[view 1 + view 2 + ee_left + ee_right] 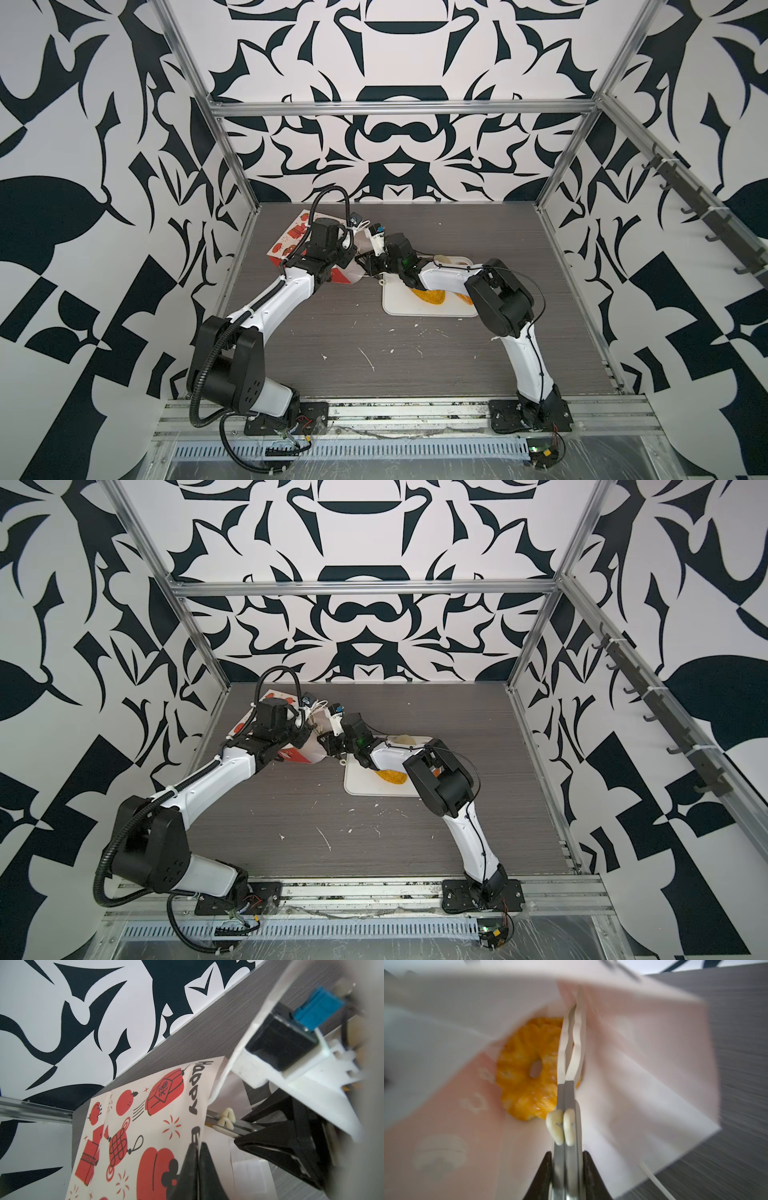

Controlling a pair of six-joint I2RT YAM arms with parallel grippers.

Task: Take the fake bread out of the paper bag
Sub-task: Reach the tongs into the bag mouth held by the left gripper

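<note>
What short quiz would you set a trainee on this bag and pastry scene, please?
1. True or false: the ring pastry lies inside the bag.
2. What does the right tool hold? A) tongs B) a bun C) nothing
3. Fill in: the left tool is shut on the bag's ____.
Key: 1 true; 2 A; 3 edge.
</note>
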